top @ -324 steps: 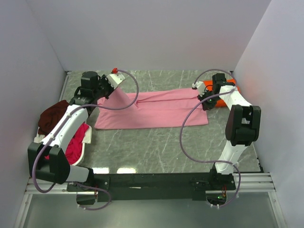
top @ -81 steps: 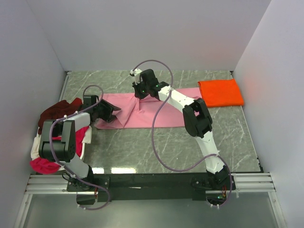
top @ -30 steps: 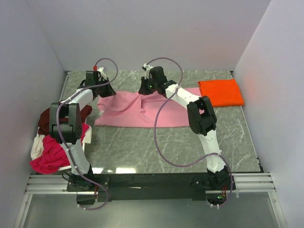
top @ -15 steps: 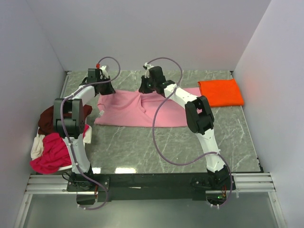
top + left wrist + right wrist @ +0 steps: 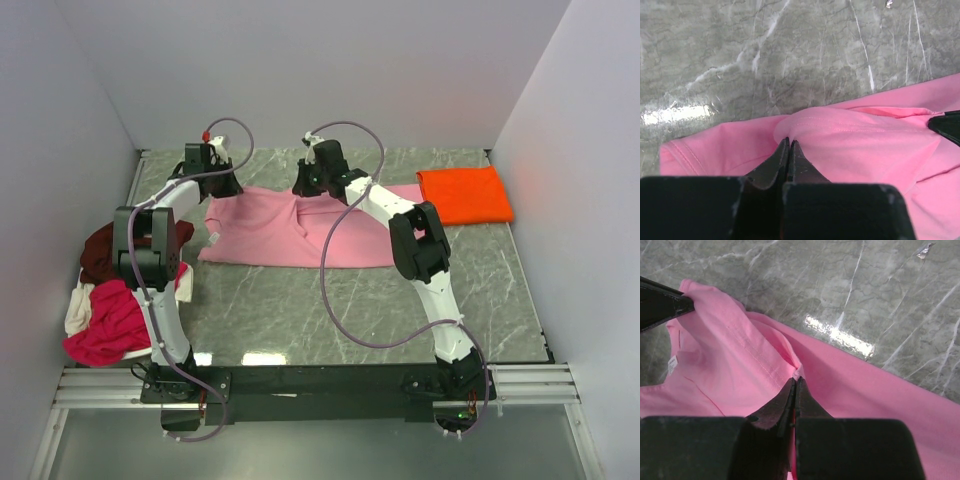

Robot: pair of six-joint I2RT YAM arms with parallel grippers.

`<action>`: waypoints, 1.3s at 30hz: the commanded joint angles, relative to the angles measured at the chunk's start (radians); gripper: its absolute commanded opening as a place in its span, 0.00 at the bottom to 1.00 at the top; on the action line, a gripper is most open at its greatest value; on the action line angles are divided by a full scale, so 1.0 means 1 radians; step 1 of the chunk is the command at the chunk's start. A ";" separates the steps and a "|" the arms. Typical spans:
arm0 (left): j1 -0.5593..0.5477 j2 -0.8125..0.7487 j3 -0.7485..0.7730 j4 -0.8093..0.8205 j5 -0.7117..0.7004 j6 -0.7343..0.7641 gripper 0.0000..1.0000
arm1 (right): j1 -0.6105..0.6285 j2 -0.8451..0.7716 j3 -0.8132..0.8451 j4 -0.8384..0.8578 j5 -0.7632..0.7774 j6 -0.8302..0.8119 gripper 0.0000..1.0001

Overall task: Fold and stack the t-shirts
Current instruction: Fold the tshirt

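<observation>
The light pink t-shirt (image 5: 290, 228) lies partly folded across the back middle of the marble table (image 5: 340, 300). My left gripper (image 5: 222, 190) is shut on its far left edge; in the left wrist view (image 5: 788, 141) the jaws pinch a raised fold of pink cloth (image 5: 850, 145). My right gripper (image 5: 305, 192) is shut on the shirt's far edge near the middle; in the right wrist view (image 5: 795, 380) the jaws pinch a seam of pink cloth (image 5: 730, 365). The folded orange t-shirt (image 5: 464, 195) lies at the back right.
A white basket (image 5: 74, 312) at the left edge holds maroon (image 5: 100, 250), magenta-red (image 5: 105, 325) and cream cloth. White walls close in the table at the back and sides. The left gripper's tip shows at the left of the right wrist view (image 5: 662, 302).
Over the last second the left gripper moved slightly right along the shirt's far edge; the shirt's left part has been spread flatter. Since 2.7 s ago both grippers shifted to the far edge.
</observation>
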 commanded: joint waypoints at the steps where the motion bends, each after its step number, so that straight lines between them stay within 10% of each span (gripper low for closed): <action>1: -0.003 -0.047 -0.023 0.072 -0.003 0.028 0.01 | -0.010 0.012 0.045 0.023 0.013 0.012 0.00; 8: -0.005 -0.044 -0.039 0.049 -0.049 0.064 0.06 | -0.010 0.007 0.037 0.020 0.022 0.007 0.07; 14: -0.045 -0.166 -0.072 0.044 -0.440 0.064 0.59 | -0.018 -0.046 0.008 0.014 0.060 -0.022 0.47; 19: -0.050 -0.326 -0.142 0.078 -0.450 0.052 0.77 | -0.041 -0.109 -0.038 0.014 0.033 -0.068 0.50; 26: 0.003 -0.411 -0.175 -0.088 -0.226 -0.101 0.73 | -0.087 -0.229 -0.096 -0.131 -0.426 -0.393 0.52; 39: -0.034 -0.355 -0.227 -0.313 -0.215 -0.061 0.50 | -0.087 -0.428 -0.289 -0.484 -0.511 -0.789 0.52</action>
